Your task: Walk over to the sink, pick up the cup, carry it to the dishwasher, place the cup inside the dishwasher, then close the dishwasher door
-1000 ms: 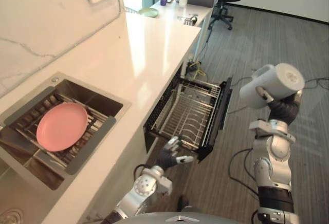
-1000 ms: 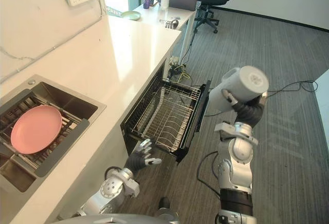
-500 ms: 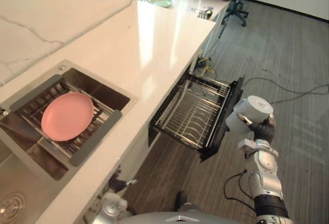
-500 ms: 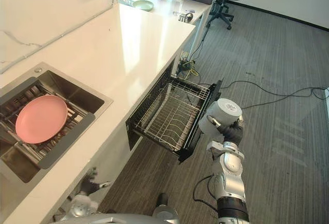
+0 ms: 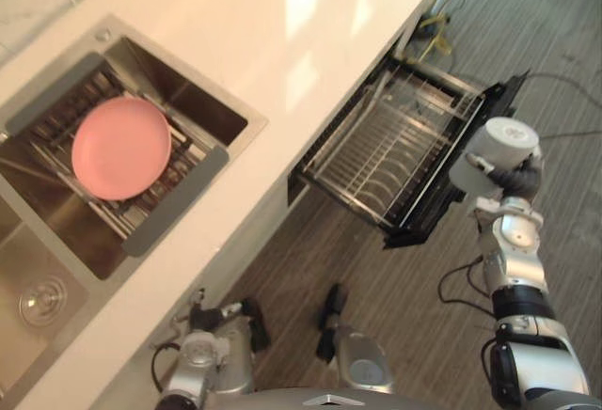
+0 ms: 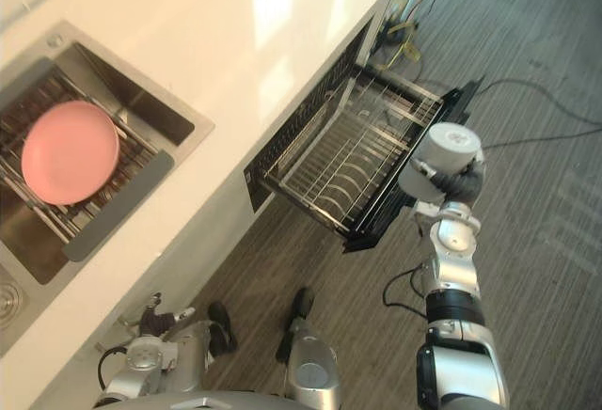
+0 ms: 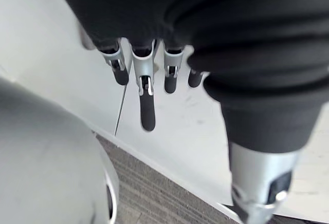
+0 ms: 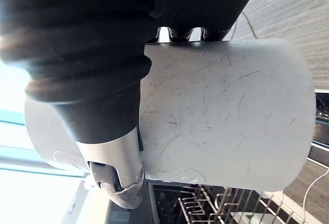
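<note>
A white cup (image 5: 494, 151) hangs on its side in my right hand (image 5: 519, 180), whose fingers and thumb (image 8: 119, 180) are curled round the cup's body (image 8: 226, 116). It hovers at the outer edge of the open dishwasher, just past the dark door (image 5: 428, 212) and above the floor. The pulled-out wire rack (image 5: 390, 147) lies under the counter edge with nothing in it. My left hand (image 7: 145, 75) hangs low beside the white cabinet front, fingers straight, holding nothing.
A pink plate (image 5: 120, 147) rests on a rack in the steel sink (image 5: 202, 100) set into the white counter (image 5: 310, 24). Cables (image 6: 527, 86) trail over the grey floor beyond the dishwasher. Bare floor lies to the right of the door.
The camera has tipped downward, so the whole view shifted. My right hand has lowered the cup beside the dishwasher door. My left arm has dropped down by the cabinet.
</note>
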